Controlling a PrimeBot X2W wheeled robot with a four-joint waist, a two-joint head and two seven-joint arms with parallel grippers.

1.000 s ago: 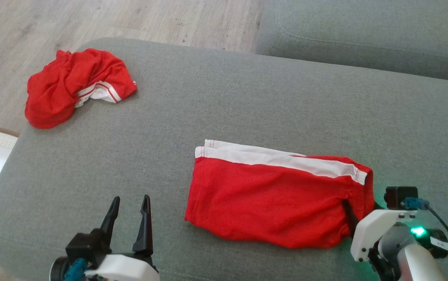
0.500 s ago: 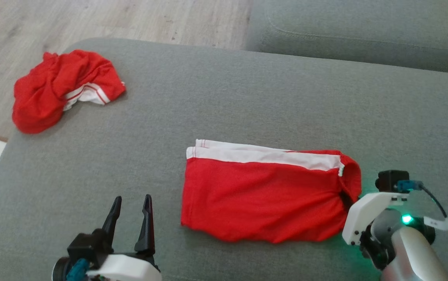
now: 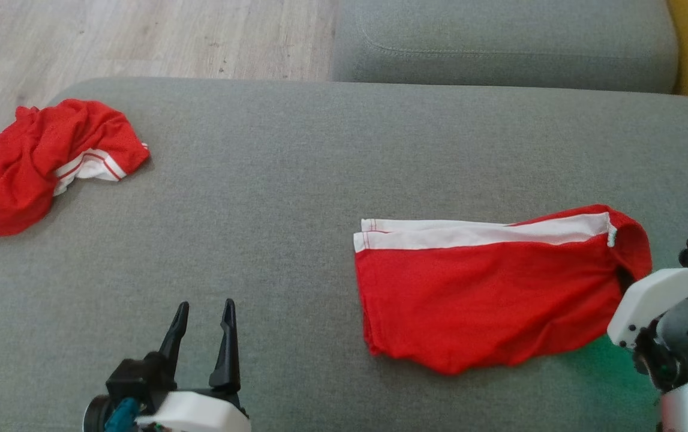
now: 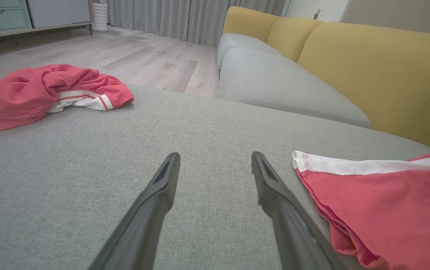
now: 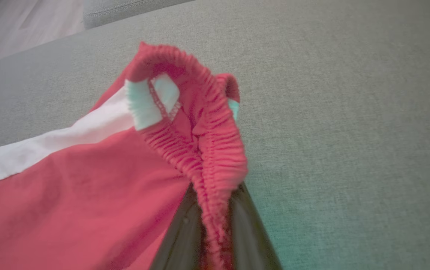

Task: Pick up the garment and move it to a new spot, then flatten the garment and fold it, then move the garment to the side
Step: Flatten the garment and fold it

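Note:
The garment is a pair of red shorts with a white side stripe, lying folded flat on the grey sofa seat at the right. My right gripper is shut on its elastic waistband at the right end. The right wrist view shows the bunched waistband pinched between the two dark fingers of that gripper and lifted a little off the seat. My left gripper stands open and empty at the lower left. In the left wrist view that gripper is left of the garment's stripe corner.
A second red garment, crumpled with a white trim, lies at the seat's far left corner near the edge. Another grey cushion sits behind, with yellow backrests along the right. Wooden floor lies beyond the seat's far edge.
The right gripper has shut on the waistband and pulled the garment to the right across the seat. The head camera has also shifted. The left gripper has moved a little to the right.

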